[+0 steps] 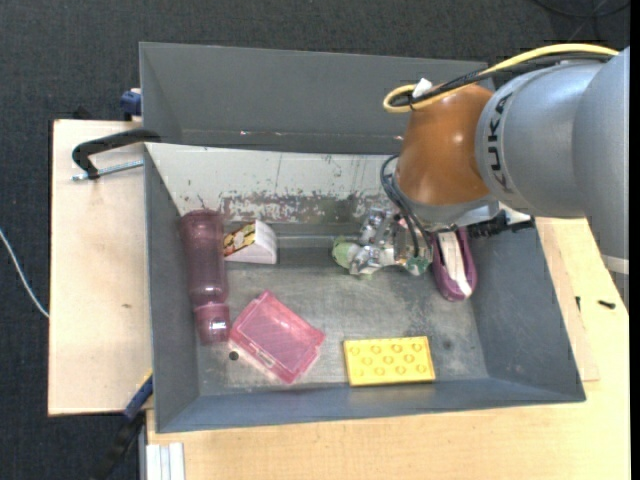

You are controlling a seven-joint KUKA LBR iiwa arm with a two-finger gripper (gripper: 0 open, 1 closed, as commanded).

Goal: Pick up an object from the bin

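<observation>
My gripper (378, 242) hangs low over the middle of the bin, near the back wall, under the orange wrist cover. The small pale green thing (346, 255) just to its left is the tip of the gripper's own left finger. Right of the gripper a purple and white oblong thing (453, 266) leans on the bin's right slope. A flat yellow studded brick (390, 360) lies toward the front, below the gripper.
A translucent purple bottle (205, 273) lies along the left wall. A small white box with orange and yellow print (250, 242) sits beside the bottle's top end. A pink translucent box (275, 335) rests at the front left. The arm covers the bin's back right corner.
</observation>
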